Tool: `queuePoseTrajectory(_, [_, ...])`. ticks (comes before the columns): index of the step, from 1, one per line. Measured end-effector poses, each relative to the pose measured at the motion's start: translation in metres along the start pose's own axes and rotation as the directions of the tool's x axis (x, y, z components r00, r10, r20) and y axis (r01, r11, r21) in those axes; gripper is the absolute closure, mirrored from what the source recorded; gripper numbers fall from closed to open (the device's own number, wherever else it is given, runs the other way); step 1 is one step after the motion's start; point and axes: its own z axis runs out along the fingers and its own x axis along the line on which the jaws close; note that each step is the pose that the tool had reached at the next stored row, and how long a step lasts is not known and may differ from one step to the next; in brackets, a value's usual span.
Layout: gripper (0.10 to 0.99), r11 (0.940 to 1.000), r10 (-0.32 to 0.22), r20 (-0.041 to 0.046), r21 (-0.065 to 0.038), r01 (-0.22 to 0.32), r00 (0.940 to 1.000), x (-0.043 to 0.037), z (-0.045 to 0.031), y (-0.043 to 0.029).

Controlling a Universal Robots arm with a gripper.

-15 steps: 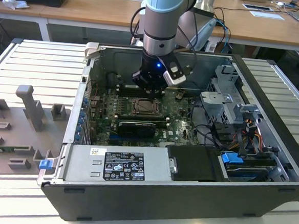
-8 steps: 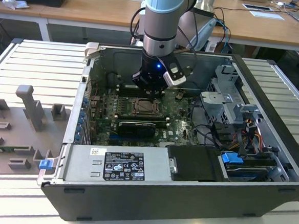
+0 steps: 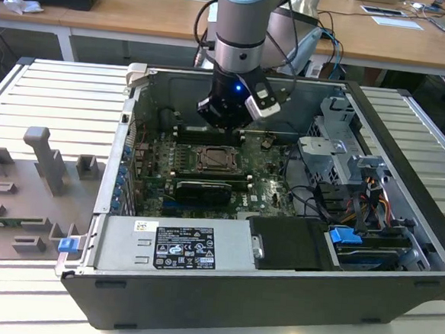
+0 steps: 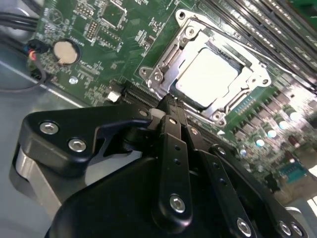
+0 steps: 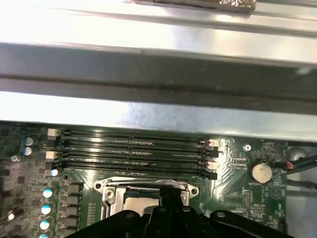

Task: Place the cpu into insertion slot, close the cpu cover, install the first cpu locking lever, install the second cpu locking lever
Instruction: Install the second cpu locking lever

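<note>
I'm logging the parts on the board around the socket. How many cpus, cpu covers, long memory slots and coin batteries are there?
cpu: 1
cpu cover: 1
memory slots: 8
coin battery: 1
Total: 11

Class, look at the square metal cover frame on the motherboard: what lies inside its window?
The cpu lies in the cpu cover window, pale face up. The insertion slot under it is covered.

The cpu [image 4: 207, 78] sits under the cpu cover [image 4: 168, 62].
</note>
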Motion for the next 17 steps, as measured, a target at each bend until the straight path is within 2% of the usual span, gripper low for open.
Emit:
queuePoseTrajectory(1, [0.980, 1.0000, 0.000, 0.0001, 0.000, 0.000, 1.0000, -0.0002, -0.0044, 0.0003])
queuePoseTrajectory(6, [0.980, 1.0000, 0.002, -0.0016, 0.000, -0.002, 1.0000, 0.0000, -0.0054, -0.0034])
queuePoseTrajectory(10, [0.980, 1.0000, 0.005, -0.0015, 0.000, -0.005, 1.0000, 0.0010, -0.0054, -0.0192])
queuePoseTrajectory(17, [0.980, 1.0000, 0.006, -0.0040, 0.000, -0.006, 1.0000, 0.0014, -0.0014, -0.0216])
